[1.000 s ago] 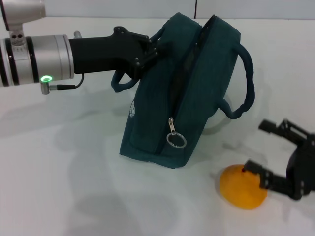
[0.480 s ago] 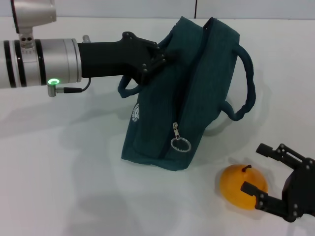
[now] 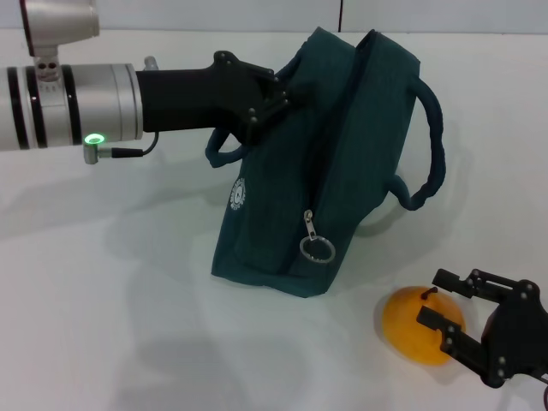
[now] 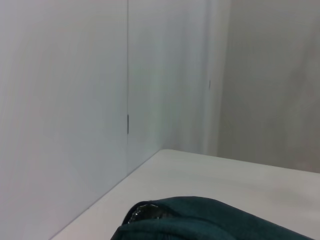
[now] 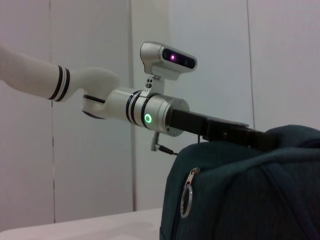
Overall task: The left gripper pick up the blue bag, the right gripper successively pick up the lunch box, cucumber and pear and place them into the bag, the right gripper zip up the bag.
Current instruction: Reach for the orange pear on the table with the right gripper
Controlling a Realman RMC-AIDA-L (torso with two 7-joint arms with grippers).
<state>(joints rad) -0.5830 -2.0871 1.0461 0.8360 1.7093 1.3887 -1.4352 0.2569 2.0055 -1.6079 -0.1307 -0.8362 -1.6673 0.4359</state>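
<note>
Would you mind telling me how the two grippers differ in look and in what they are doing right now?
The left gripper has a silver wrist with a green light; the right gripper is all black. The left is shut on the blue bag, holding its top edge near a handle up off the table; the right is open just above the pear, low near the table. Both are black two-fingered claws.

The left gripper [image 3: 267, 96] is a black two-fingered claw with small screws, mounted on a silver cylindrical wrist ringed by black bands; a green light glows beside a thin black cable there. White arm segments follow. The right gripper [image 3: 451, 305] is all black, angular, with visible screws.
</note>
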